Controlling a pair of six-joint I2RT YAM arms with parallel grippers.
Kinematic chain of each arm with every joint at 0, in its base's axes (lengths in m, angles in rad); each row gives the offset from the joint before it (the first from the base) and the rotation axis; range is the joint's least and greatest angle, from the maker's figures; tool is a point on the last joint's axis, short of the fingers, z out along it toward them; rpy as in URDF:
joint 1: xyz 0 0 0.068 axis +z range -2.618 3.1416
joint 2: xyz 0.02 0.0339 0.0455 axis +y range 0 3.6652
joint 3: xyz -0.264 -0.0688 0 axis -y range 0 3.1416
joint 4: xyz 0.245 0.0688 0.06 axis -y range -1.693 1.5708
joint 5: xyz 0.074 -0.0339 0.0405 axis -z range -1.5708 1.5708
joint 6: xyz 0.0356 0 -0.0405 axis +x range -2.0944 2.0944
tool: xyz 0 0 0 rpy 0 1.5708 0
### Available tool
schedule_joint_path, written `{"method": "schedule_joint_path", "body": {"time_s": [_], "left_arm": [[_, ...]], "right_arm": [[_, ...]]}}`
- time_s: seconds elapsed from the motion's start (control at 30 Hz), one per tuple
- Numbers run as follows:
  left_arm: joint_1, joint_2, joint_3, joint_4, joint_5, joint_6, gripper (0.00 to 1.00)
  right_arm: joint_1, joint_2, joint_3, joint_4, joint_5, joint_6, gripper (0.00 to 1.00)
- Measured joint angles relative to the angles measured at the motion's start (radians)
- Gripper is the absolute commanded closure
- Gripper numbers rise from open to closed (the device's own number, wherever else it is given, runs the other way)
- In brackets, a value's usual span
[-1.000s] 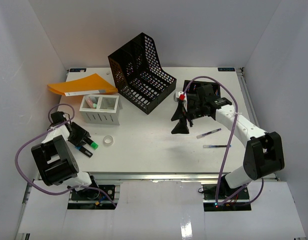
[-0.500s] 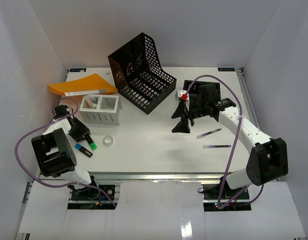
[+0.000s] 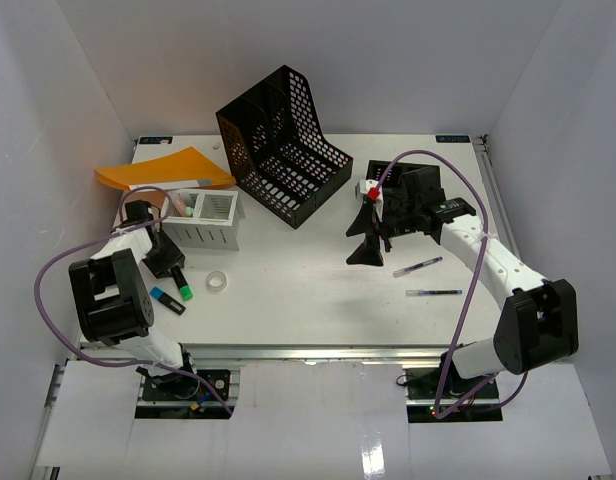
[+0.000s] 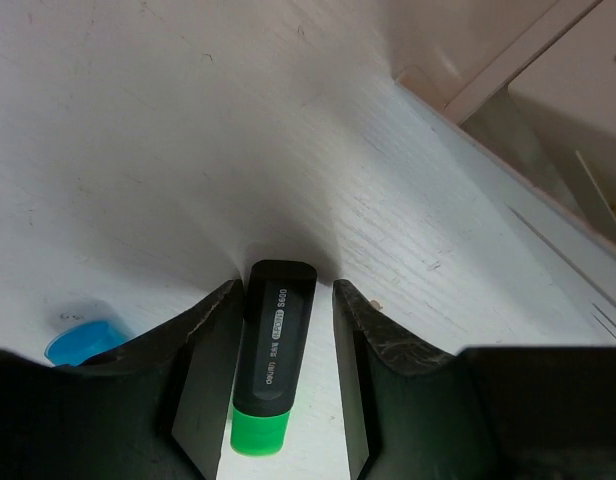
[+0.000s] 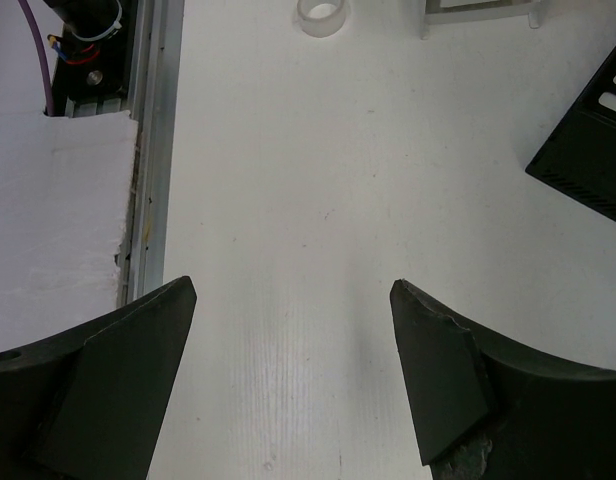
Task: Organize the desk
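The white desk (image 3: 308, 300) has a metal rail (image 3: 318, 350) along its front edge. My left gripper (image 3: 171, 266) is low at the left, and its jaws stand open around a black highlighter with a green cap (image 4: 273, 350) that lies on the desk. In the left wrist view (image 4: 285, 285) the left finger touches the highlighter and a gap shows on the right side. My right gripper (image 3: 368, 248) is tilted well over at mid-desk. It is open and empty over bare tabletop (image 5: 293, 285).
A blue-capped highlighter (image 3: 169, 300) and a tape roll (image 3: 217, 281) lie near the left gripper. A white organizer box (image 3: 203, 215), an orange folder (image 3: 163, 168) and a black file rack (image 3: 283, 145) stand behind. Two pens (image 3: 418, 267) (image 3: 434, 293) lie at the right.
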Motion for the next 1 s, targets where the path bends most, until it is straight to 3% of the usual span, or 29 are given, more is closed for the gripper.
{"method": "schedule_joint_path", "body": {"time_s": [0.4, 0.77, 1.0], "left_arm": [[-0.058, 0.003, 0.000, -0.001, -0.095, 0.015, 0.52], [-0.058, -0.029, -0.033, 0.029, -0.100, 0.019, 0.89], [-0.059, -0.130, -0.097, 0.031, -0.048, -0.009, 0.98]], "right_arm": [[-0.003, -0.002, 0.000, 0.001, -0.011, 0.000, 0.15], [-0.003, -0.002, -0.012, 0.001, -0.013, 0.000, 0.15], [-0.004, -0.002, -0.019, 0.002, -0.013, -0.005, 0.15]]}}
